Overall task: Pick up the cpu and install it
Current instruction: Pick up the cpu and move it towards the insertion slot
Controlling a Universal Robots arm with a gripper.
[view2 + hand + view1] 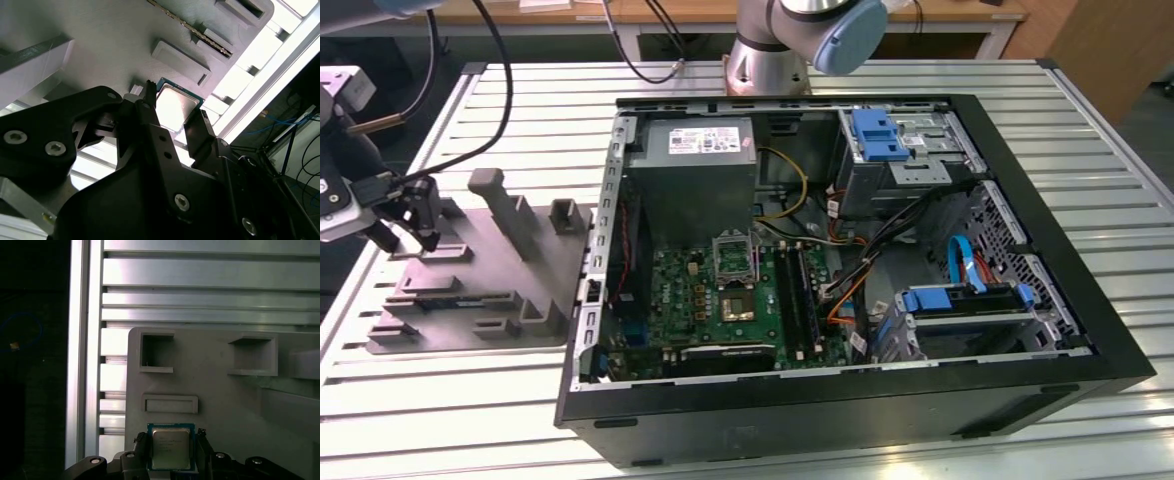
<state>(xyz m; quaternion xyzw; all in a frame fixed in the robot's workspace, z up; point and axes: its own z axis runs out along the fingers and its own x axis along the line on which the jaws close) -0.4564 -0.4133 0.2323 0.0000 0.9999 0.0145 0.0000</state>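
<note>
- Slatted metal counter (454,400) carries the whole set-up; at the exterior view's far left the tool (407,245) hangs low over a grey fixture plate (467,300).
- Its fingers (141,452) stand apart, one at each of two opposite edges of the cpu and closed on them.
- The cpu (171,449) is held flat above the plate, silvery top up, directly under the tool and between the fingers, as seen in both wrist views.
- Just ahead of the tool in the first wrist view, the plate has a shallow rectangular slot (170,403); farther on are two square pockets (156,352).
- Well away from the tool, toward the exterior view's right, an open computer case (1067,250) lies on its side.
- Inside it are a green motherboard (687,290) and a metal-framed socket (736,300).
</note>
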